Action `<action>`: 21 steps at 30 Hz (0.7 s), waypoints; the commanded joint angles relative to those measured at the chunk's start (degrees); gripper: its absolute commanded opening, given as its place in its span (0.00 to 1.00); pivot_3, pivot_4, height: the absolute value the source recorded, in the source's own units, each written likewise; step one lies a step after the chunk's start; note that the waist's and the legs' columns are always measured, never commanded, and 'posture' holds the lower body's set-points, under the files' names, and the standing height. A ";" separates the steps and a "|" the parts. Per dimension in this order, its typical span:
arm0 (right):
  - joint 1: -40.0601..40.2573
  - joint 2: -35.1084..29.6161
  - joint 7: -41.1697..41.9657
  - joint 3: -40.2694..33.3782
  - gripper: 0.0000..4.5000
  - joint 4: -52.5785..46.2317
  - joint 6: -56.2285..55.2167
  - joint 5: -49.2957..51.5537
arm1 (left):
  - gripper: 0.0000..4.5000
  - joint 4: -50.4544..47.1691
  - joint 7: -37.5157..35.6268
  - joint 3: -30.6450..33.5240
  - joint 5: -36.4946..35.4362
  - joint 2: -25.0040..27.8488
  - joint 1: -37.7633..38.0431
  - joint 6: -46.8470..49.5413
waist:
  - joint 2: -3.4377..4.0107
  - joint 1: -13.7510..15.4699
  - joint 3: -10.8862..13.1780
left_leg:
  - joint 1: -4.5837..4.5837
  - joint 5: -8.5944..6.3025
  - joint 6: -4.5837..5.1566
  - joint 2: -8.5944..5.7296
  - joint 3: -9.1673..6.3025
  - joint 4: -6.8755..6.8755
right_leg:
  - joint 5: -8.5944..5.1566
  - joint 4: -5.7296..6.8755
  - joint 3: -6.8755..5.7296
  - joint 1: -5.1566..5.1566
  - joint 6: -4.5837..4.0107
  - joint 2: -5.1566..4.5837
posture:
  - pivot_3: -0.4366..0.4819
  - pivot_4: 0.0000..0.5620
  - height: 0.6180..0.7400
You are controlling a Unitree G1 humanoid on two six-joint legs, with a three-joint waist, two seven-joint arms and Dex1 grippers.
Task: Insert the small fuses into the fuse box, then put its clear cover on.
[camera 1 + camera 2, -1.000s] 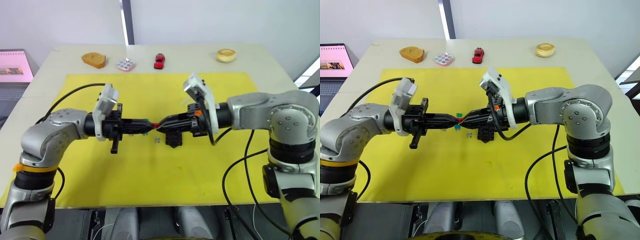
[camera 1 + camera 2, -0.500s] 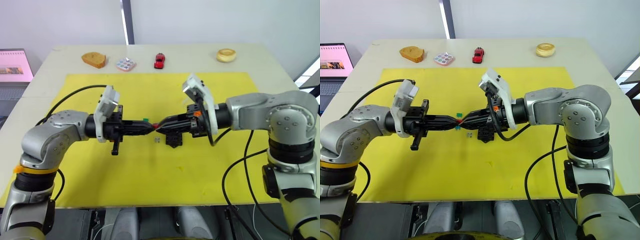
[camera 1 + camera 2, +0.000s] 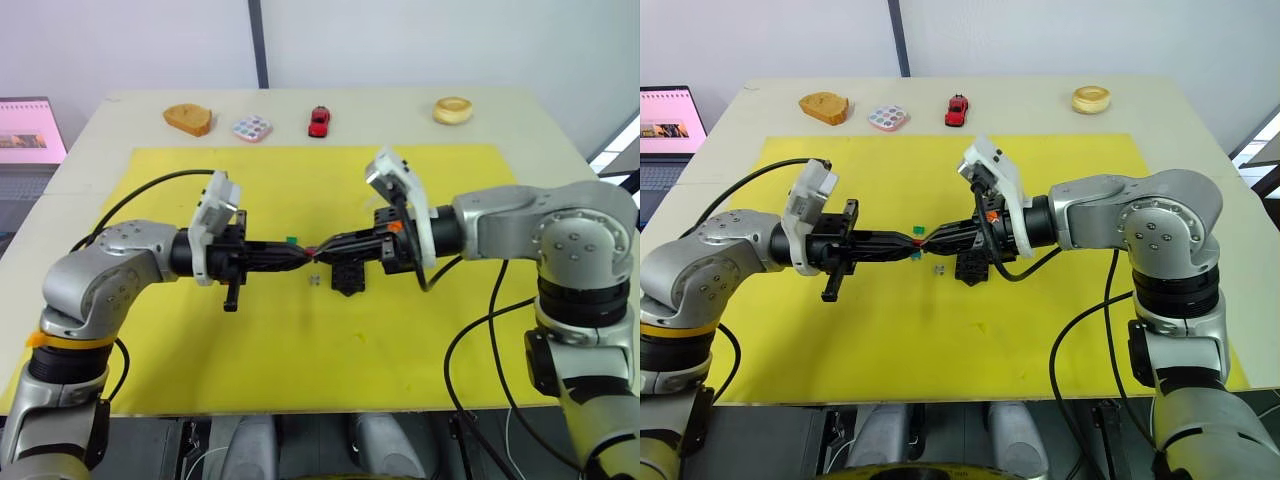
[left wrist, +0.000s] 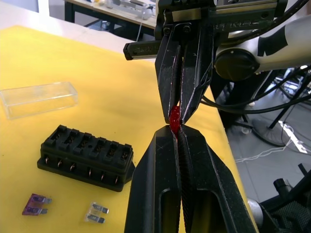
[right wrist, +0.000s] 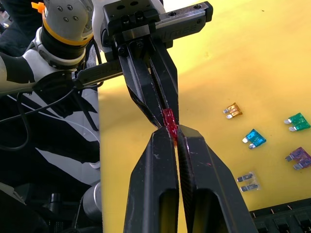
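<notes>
- Both grippers meet tip to tip above the yellow mat (image 3: pixel 300 330), each clenched on the same red fuse (image 4: pixel 174 115)
- Left gripper (image 4: pixel 176 133) pinches one end of it, right gripper (image 5: pixel 171 130) the other
- Fuse box (image 4: pixel 86 156) sits on the mat under the right gripper, its slots facing up
- Clear cover (image 4: pixel 39 99) lies just beyond the box, apart from it
- Purple fuse (image 4: pixel 35 204) and grey fuse (image 4: pixel 95 212) rest beside the box; teal fuse (image 5: pixel 254 138), green fuse (image 5: pixel 297 121) and yellow-brown fuse (image 5: pixel 233 110) lie loose nearby
- Toy car (image 3: pixel 319 121) stands at the table's far edge
</notes>
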 commanded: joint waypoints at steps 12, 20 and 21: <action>-0.44 -10.94 10.39 8.15 0.00 -4.43 -12.52 -12.10 | 0.42 0.21 4.15 -4.93 4.13 -0.22 -3.11 2.84 | 0.02 0.05 0.01 | -0.07 0.00 0.00 -0.01 -0.03 0.01 | 0.00 -0.05 -0.03 -0.03 0.01 -0.01 | 0.48 0.27 1.00; 4.50 -17.01 20.00 16.33 0.00 -3.34 -29.11 -26.78 | 0.99 3.53 1.01 -14.32 17.22 -0.74 -1.75 -9.79 | 0.02 0.05 0.01 | -0.12 0.00 0.00 -0.01 0.00 0.01 | 0.00 -0.12 -0.03 -0.08 0.01 0.00 | 0.48 0.27 1.00; 4.99 -17.22 20.62 16.83 0.00 -3.27 -29.93 -27.86 | 0.99 4.30 0.95 -14.78 17.97 -1.33 -2.03 -10.66 | 0.02 0.07 0.01 | -0.11 0.00 0.00 -0.01 0.00 0.02 | 0.00 -0.11 -0.03 -0.07 0.01 0.00 | 0.48 0.27 1.00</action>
